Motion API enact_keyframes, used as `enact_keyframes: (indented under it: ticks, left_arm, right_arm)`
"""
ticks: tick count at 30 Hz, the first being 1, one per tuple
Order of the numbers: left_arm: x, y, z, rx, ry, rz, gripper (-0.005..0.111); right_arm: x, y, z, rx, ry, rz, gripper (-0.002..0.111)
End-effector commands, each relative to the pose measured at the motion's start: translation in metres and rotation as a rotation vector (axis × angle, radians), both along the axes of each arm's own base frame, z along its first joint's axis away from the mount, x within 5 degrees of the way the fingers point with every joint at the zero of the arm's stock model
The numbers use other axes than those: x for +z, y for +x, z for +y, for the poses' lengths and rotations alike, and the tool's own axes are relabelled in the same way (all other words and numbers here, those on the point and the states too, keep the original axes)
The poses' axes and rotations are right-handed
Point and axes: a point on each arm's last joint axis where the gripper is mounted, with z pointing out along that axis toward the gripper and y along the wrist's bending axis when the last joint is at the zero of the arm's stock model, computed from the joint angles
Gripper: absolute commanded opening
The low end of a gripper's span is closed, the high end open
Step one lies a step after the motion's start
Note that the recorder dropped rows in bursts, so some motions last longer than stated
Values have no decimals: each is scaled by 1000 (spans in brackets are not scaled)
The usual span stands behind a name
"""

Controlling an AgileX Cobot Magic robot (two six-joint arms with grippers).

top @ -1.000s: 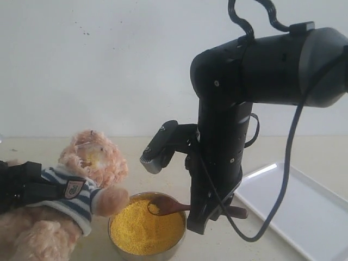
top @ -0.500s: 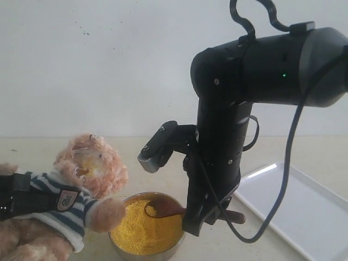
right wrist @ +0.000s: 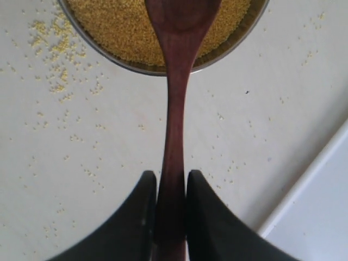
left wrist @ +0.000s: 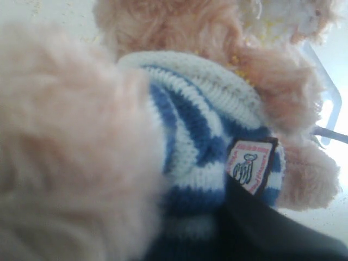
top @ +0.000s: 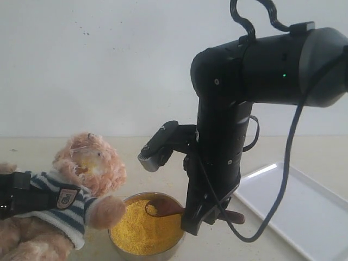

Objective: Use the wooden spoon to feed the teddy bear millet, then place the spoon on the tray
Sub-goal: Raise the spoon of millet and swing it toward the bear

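Currently the right end effector [right wrist: 171, 182] is pinching the wooden spoon [right wrist: 175, 98], bowl ahead over the millet [right wrist: 114, 27]. The left end effector [top: 22, 193] is clamping the teddy bear [top: 89, 163].

Bright even light, glare on the tray [top: 304, 209], left wrist close-up blurred, soft shadows

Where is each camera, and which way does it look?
Exterior view: low by the table, facing the wall; shows bear, millet, spoon, tray, right arm, left gripper.
Left wrist view: on that wrist, close on the bear's shirt; one dark finger shows.
Right wrist view: on that wrist, looking along the spoon to the millet; right gripper clamps the spoon.
Both exterior and right wrist show spoon, millet, tray.
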Motion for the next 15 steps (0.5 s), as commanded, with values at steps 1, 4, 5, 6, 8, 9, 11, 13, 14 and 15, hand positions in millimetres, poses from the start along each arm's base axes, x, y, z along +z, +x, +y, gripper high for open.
enact_keyframes:
  ticks: [1,4,5,6,8,9,11,13,14,15]
  left_arm:
    - [-4,2,-1,23,-28,26,4]
    - [-16,5,-1,19,-40,77,4]
    - [-19,7,-1,32,-53,97,4]
    - [-23,8,-1,47,-69,117,4]
    - [-25,11,-1,70,-98,130,4]
    - [-26,12,-1,85,-114,132,4]
    - [-25,14,-1,103,-133,132,4]
    - [-24,15,-1,114,-146,123,4]
    - [-23,15,-2,111,-146,112,4]
    - [-23,16,-2,116,-151,109,4]
  right_arm:
    - [5,3,-1,-5,25,-37,0]
    - [6,4,-2,1,10,-53,0]
    - [6,5,-3,4,2,-60,0]
    - [6,5,-4,8,-8,-70,0]
    - [6,8,-6,9,-31,-103,0]
    - [7,9,-6,7,-37,-115,0]
    - [7,10,-6,7,-36,-125,0]
    - [7,11,-5,9,-27,-135,0]
    - [7,12,-5,10,-21,-141,0]
    - [7,12,-4,10,-15,-147,0]
